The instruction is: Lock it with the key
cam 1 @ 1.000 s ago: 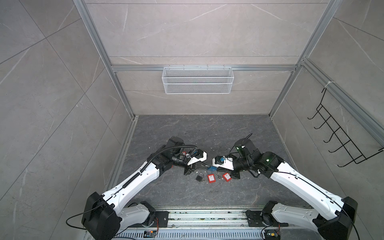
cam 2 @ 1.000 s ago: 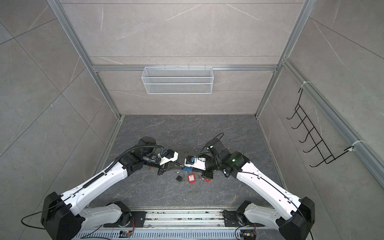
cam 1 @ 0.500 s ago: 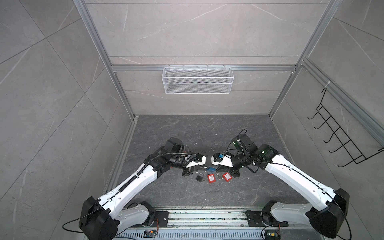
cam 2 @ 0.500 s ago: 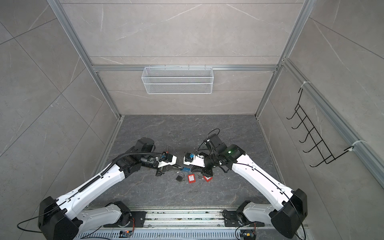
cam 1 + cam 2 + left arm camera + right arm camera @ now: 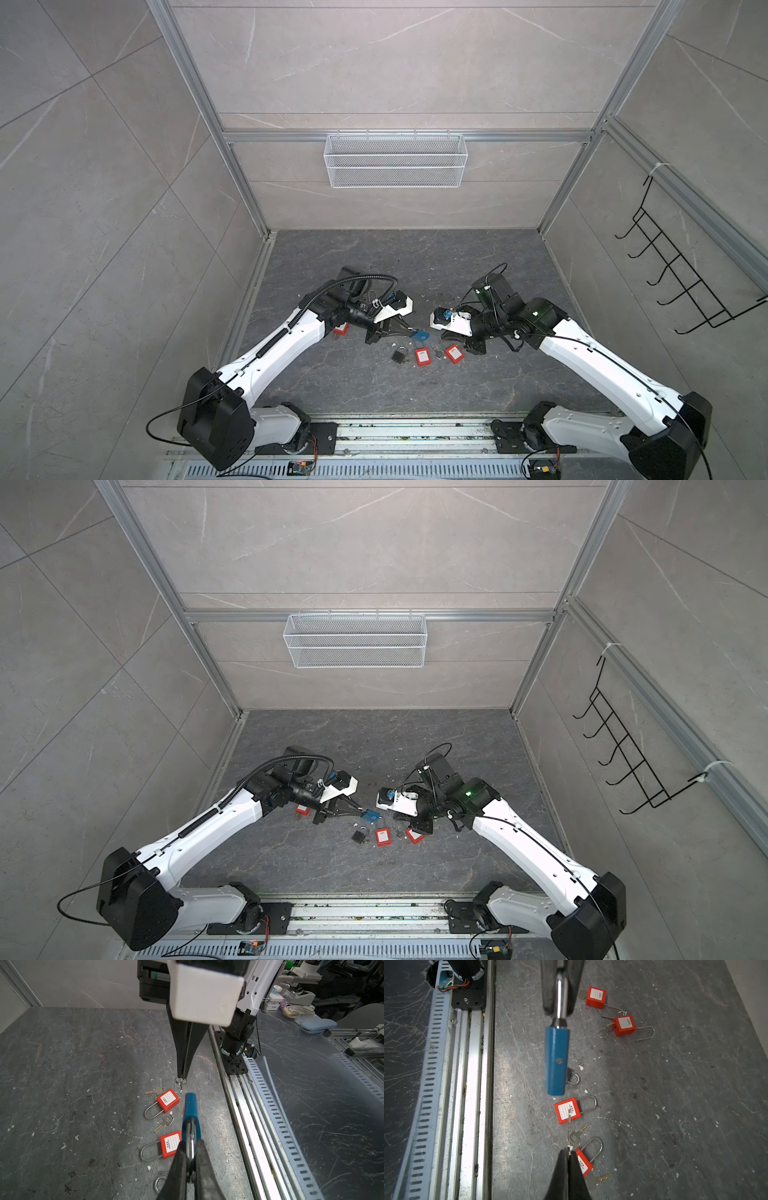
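In both top views the two arms meet low over the dark counter (image 5: 374, 266). The left gripper (image 5: 408, 330) is clamped on a blue padlock (image 5: 421, 336), and the right gripper (image 5: 441, 337) faces it from just beside with its jaws pressed together. What the right one pinches is too small to tell here. Red padlocks (image 5: 423, 356) and a small dark padlock (image 5: 400, 355) lie below the gap. In the left wrist view the left gripper (image 5: 190, 1154) grips the steel shackle. The blue body (image 5: 190, 1105) points away toward the right gripper (image 5: 182, 1077), whose closed tips hold a small key (image 5: 181, 1087) on a ring. The key is aimed at the lock's far end, near but apart. In the right wrist view the key (image 5: 569, 1124) projects from the right gripper (image 5: 568, 1152) toward the padlock (image 5: 556, 1059). A gap lies between them, and the blade sits slightly off the body's centre line. The keyhole shows in no view. The step in hand looks like lining the key up for insertion. The next move probably calls for a small sideways correction and matching the blade to the slot. A straight push and a turn would follow while the left gripper braces the lock.
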Tool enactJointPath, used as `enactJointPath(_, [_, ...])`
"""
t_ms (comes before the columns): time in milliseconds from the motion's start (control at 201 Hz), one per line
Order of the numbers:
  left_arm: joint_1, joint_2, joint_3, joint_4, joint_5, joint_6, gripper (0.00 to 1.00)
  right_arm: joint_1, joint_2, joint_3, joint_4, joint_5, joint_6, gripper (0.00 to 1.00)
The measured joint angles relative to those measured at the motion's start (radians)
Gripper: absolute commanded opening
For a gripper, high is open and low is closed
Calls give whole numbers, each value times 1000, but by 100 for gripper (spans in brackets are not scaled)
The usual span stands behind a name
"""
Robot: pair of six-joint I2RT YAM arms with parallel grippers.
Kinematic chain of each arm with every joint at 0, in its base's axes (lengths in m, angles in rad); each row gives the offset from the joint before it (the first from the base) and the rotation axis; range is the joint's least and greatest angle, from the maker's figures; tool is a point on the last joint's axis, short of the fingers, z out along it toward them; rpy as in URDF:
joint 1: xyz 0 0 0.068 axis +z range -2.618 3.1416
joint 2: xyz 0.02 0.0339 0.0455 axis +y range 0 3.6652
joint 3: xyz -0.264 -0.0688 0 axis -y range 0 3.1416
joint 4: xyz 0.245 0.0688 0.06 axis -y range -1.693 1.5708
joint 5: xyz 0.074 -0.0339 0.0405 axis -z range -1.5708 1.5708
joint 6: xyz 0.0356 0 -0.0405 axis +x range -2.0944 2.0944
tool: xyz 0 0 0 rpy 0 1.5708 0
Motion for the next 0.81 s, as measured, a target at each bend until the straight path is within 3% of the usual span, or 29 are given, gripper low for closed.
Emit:
enactJointPath(154, [1,80,121,-169,-62,83,0,-40,13,-18,34,8,87,0])
enactJointPath(488, [26,393,397,-501,-248,203,0,-69,13,-109,240,71,390,0])
enactJointPath(806, [28,649,556,-614,-370,224,0,-69,46,-192,389,130,649,0])
